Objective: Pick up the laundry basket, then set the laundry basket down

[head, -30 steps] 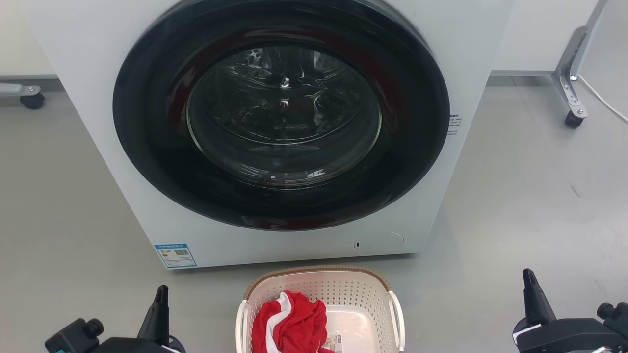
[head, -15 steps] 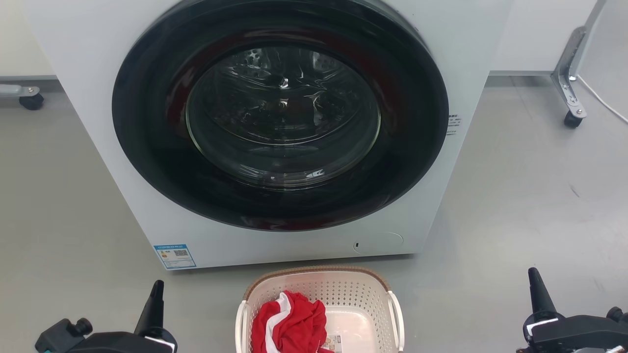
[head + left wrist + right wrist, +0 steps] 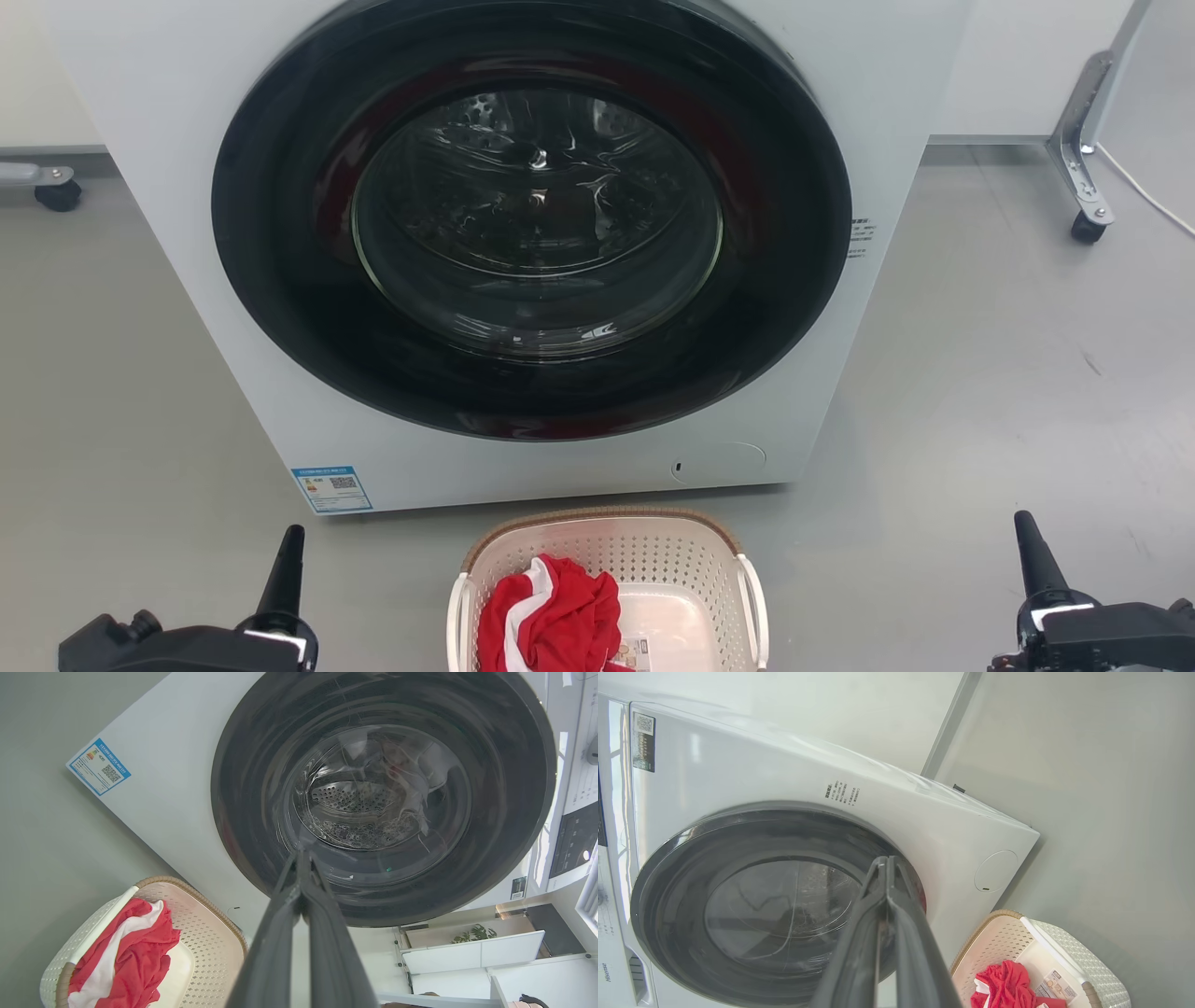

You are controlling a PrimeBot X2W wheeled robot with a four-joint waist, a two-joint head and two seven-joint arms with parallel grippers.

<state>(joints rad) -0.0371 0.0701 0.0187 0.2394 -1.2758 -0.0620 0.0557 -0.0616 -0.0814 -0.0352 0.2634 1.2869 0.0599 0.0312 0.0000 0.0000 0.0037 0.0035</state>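
The cream laundry basket (image 3: 653, 551) with a brown woven-look rim stands on the floor at the bottom centre, right in front of the washing machine. A red and white cloth (image 3: 551, 616) lies in it beside a small label on its base. The basket also shows at the lower left of the left wrist view (image 3: 210, 933) and the lower right of the right wrist view (image 3: 1069, 961). My left gripper (image 3: 288, 546) hangs well to the basket's left, shut and holding nothing. Far off to the basket's right, my right gripper (image 3: 1027, 532) is shut and holds nothing too.
A white front-loading washing machine (image 3: 187, 140) with a closed dark round door (image 3: 532, 215) stands directly behind the basket. A castor (image 3: 58, 194) sits at the far left and a metal leg with a castor (image 3: 1085, 177) at the far right. Grey floor lies on both sides.
Both grippers have drawn slightly outward in the head view, away from the basket. The basket has stayed in place on the floor.
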